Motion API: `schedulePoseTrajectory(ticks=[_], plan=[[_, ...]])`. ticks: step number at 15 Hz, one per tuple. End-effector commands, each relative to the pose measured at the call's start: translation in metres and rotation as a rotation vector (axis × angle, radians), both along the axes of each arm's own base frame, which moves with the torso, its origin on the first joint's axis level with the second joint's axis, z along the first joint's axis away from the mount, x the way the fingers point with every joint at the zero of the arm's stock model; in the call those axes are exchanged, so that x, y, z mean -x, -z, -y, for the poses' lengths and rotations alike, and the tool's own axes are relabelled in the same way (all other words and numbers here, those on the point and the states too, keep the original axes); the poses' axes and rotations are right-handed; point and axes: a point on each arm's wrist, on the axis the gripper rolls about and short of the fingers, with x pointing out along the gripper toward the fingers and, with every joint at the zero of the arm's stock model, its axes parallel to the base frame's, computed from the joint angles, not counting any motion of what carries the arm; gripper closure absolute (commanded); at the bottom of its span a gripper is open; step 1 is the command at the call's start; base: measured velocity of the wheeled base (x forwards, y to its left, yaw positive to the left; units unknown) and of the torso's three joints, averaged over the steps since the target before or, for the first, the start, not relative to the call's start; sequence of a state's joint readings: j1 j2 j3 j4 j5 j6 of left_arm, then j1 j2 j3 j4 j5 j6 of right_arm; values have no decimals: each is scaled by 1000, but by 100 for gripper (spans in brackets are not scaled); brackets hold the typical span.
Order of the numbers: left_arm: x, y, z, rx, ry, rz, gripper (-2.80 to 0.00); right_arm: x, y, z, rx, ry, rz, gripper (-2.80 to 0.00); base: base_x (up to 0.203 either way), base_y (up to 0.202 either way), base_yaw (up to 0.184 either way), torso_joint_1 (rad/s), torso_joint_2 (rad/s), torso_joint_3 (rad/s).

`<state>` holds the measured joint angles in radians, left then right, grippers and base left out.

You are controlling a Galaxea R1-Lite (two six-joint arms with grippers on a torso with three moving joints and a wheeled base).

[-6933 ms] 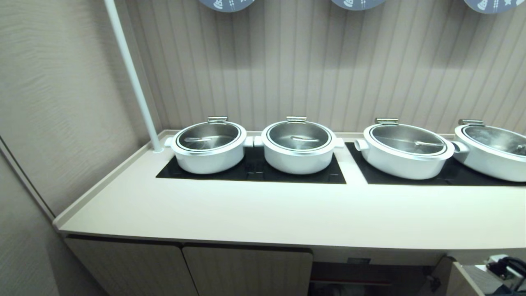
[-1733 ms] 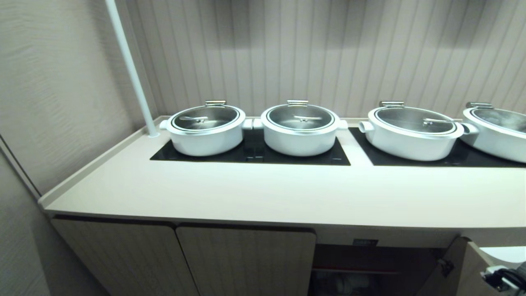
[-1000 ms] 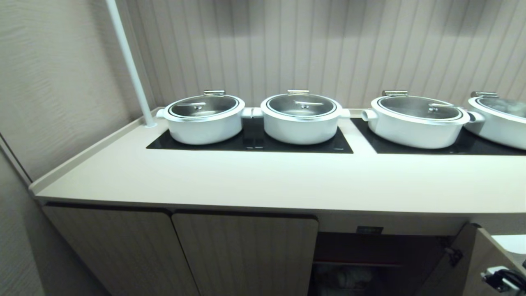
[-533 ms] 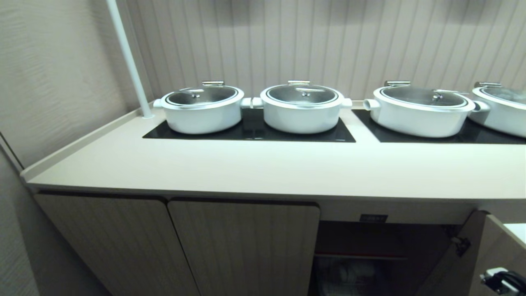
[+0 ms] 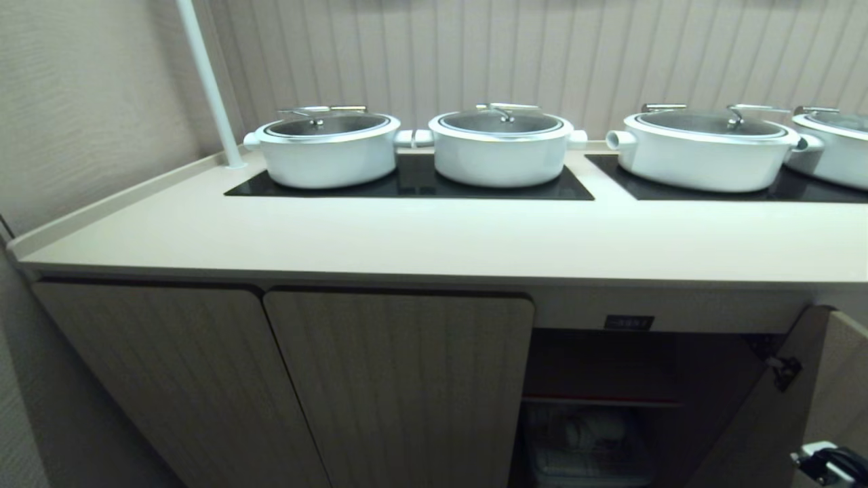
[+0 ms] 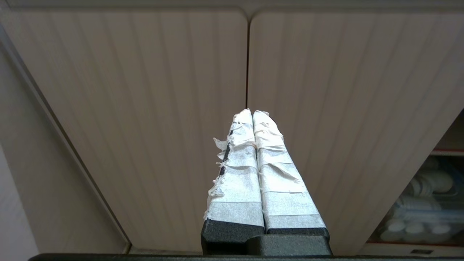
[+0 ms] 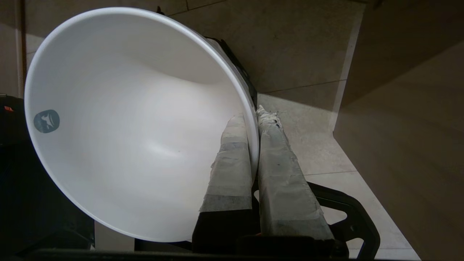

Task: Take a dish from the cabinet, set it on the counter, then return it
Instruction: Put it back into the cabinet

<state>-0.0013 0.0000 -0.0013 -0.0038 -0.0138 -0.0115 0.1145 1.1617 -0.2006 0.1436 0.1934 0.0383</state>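
Note:
The dish (image 7: 127,127), a plain white deep bowl with a small grey mark inside, hangs over the tiled floor. My right gripper (image 7: 252,115) is shut on its rim, one taped finger inside and one outside. Only a bit of my right arm (image 5: 829,465) shows at the head view's lower right corner, beside the cabinet's open door (image 5: 766,420). The open cabinet (image 5: 610,366) sits under a small black label (image 5: 628,322), and pale dishes (image 5: 586,440) lie dimly on its lower level. The cream counter (image 5: 434,237) is above. My left gripper (image 6: 252,113) is shut and empty, facing two shut doors (image 6: 145,108).
Several white lidded pots (image 5: 500,150) stand on black glass panels (image 5: 413,183) at the counter's back. A white pole (image 5: 207,81) rises at the back left corner, next to the left wall. Shut fluted doors (image 5: 400,386) stand left of the open compartment.
The head camera has sunk, so the counter sits higher in the picture and more of the cabinet fronts and the open compartment shows. The dish's white rim has left the head view.

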Motion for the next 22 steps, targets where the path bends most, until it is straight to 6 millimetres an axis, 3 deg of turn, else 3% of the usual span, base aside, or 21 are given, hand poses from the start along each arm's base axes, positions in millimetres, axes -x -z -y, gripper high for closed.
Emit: schedulePoseTrajectory(ticks=[1, 22], plan=[[0, 0, 0, 1, 0, 1, 0, 0, 0, 0, -1, -1, -3, 0, 0, 0, 0, -216, 513, 293], [0, 0, 0, 1, 0, 1, 0, 1, 2, 0, 1, 2, -11, 0, 0, 0, 0, -137, 436, 297]])
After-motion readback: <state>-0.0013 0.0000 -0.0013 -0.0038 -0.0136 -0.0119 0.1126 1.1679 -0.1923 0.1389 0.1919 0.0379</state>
